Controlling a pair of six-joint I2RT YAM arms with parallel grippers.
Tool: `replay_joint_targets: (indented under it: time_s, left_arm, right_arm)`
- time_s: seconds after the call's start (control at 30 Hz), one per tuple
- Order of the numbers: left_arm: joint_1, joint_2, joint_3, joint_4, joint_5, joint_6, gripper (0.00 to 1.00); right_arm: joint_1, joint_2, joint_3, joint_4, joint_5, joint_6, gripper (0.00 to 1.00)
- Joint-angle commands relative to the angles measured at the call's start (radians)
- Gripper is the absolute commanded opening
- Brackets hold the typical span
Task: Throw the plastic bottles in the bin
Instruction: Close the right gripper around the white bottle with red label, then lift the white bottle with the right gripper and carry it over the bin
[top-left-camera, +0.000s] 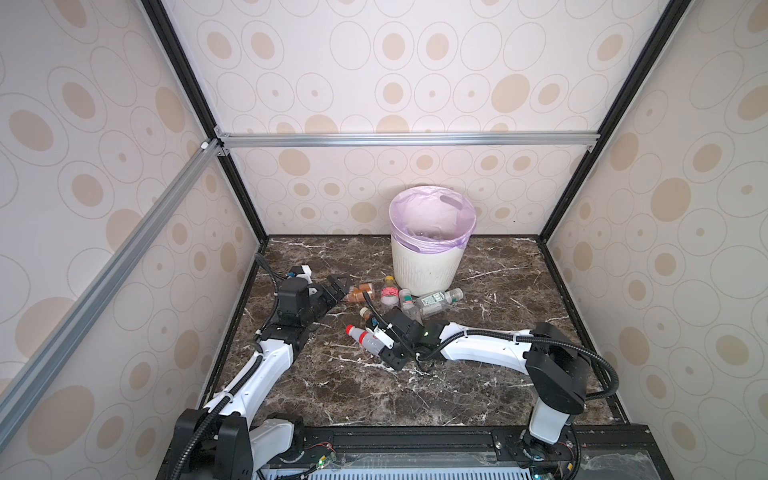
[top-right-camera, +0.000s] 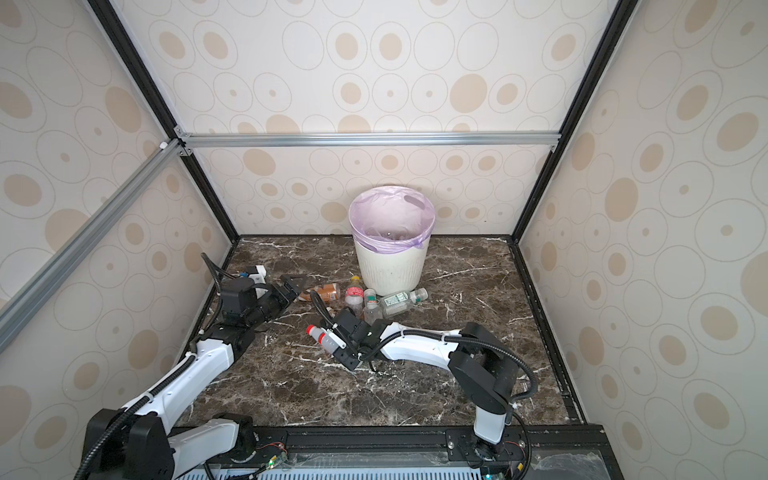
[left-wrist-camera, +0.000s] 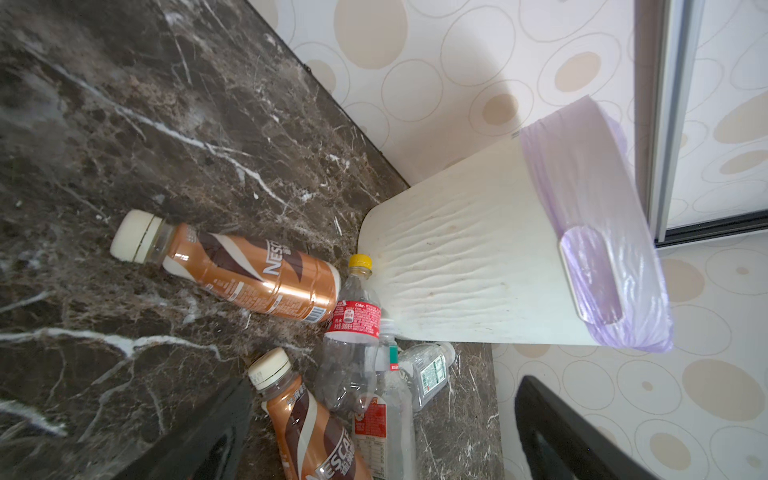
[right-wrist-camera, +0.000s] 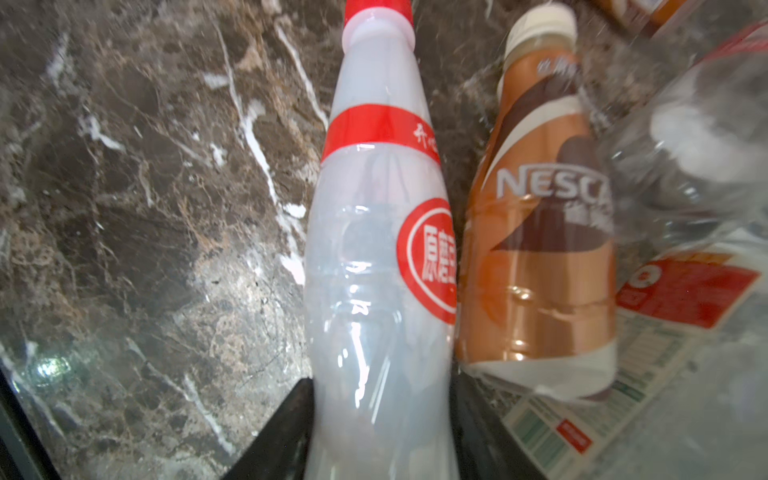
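**Low pinch on a slick bottle: watch for a slip**

Your right gripper (right-wrist-camera: 382, 384) is pinched onto the base end of the white bottle (right-wrist-camera: 374, 257). The bottle lies on the bench (right-wrist-camera: 145, 208) with its red cap (right-wrist-camera: 378, 12) pointing away from the wrist. That hold is far from the bottle's middle, and the plastic looks smooth and soft. I'd expect it to droop, twist or slide out as you lift.

A coffee bottle (right-wrist-camera: 540, 257) lies just beside it and could be dragged along or knocked.

Your left gripper (top-left-camera: 337, 287) is spread wide and holds nothing, hovering just beside a second coffee bottle (top-left-camera: 360, 292).

The bin (top-left-camera: 424, 270) stands at the back of the bench, behind the other bottles (top-left-camera: 415, 301). Its rim is high, so a low carry would likely strike the wall or tip it.
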Motion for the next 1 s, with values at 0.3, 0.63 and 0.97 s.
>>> replay_joint_targets:
  time_s: [0.3, 0.63, 0.97]
  left_arm:
    - [0.030, -0.090, 0.096, -0.081, -0.058, 0.062, 0.99]
    - [0.032, -0.089, 0.162, 0.017, 0.023, 0.071, 0.99]
    - [-0.088, -0.019, 0.343, 0.063, -0.006, 0.126, 0.99]
  right_arm:
    - [-0.074, -0.032, 0.223, -0.065, 0.052, -0.090, 0.52]
    - [-0.171, -0.081, 0.405, 0.028, 0.144, -0.144, 0.52]
    - [-0.279, -0.186, 0.503, 0.286, 0.273, -0.221, 0.51]
